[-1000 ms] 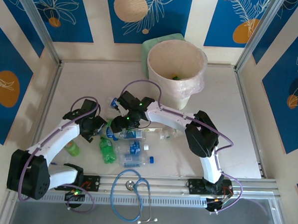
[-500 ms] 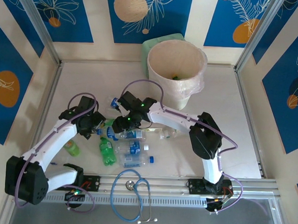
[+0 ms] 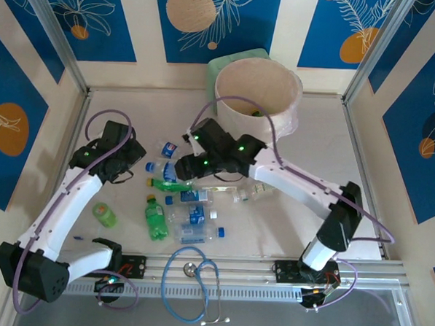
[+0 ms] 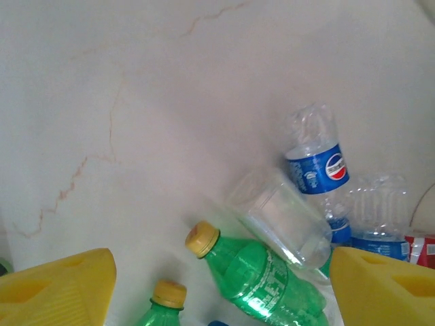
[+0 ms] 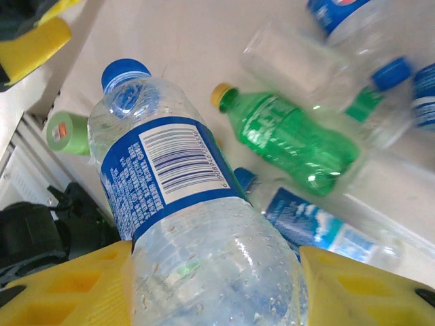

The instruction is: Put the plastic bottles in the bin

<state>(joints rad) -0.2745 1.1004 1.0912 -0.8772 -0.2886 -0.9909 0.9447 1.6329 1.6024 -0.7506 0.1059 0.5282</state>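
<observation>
My right gripper is shut on a clear bottle with a blue label and blue cap, held off the table. From above, that gripper hangs over the pile, with the held bottle pointing left. Under it lie a green bottle and several clear ones. My left gripper is open with nothing between its fingers, above a yellow-capped green bottle and a clear Pepsi bottle. It sits left of the pile. The bin stands at the back.
A pale green box sits behind the bin. A blue-tubed stethoscope lies on the front rail. One green bottle rests apart at the left, under my left arm. Bare table stretches right of the bin.
My right gripper has risen and shifted back toward the bin with the blue-label bottle. My left gripper has drawn back and to the left, away from the pile.
</observation>
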